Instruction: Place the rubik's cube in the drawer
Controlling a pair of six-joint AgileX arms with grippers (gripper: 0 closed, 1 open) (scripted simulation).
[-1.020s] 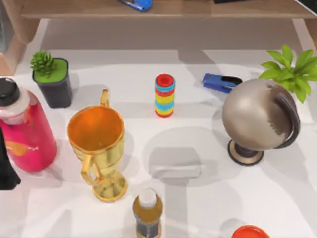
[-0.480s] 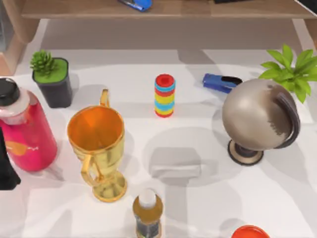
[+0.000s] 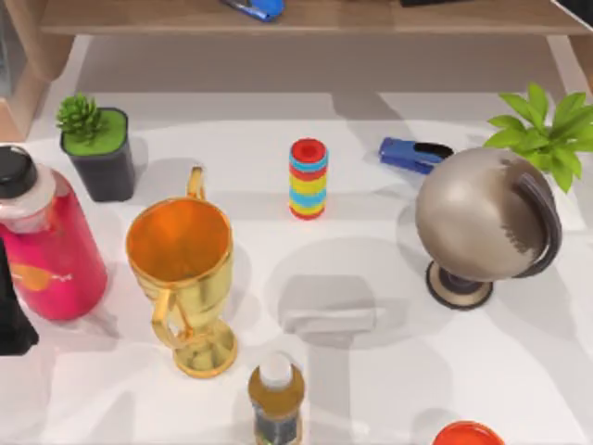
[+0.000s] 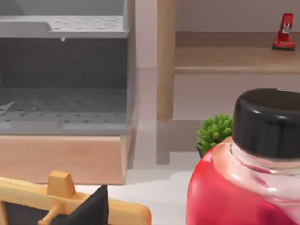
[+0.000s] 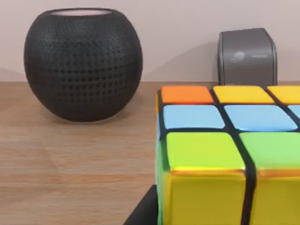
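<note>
Cube (image 5: pixel 225 154) close before the right wrist camera, on a wooden shelf (image 5: pixel 70 164)

Behind the cube stand a round black speaker (image 5: pixel 83 63) and a grey box (image 5: pixel 247 57); a dark finger (image 5: pixel 143 211) lies just beside the cube's lower edge, but I cannot tell how the right jaws stand. The left arm (image 3: pixel 14 311) is at the table's left edge beside the red bottle (image 3: pixel 46 246); its jaws' state I cannot tell either. Its wrist view looks past the bottle to an open grey drawer (image 4: pixel 63 84)
</note>
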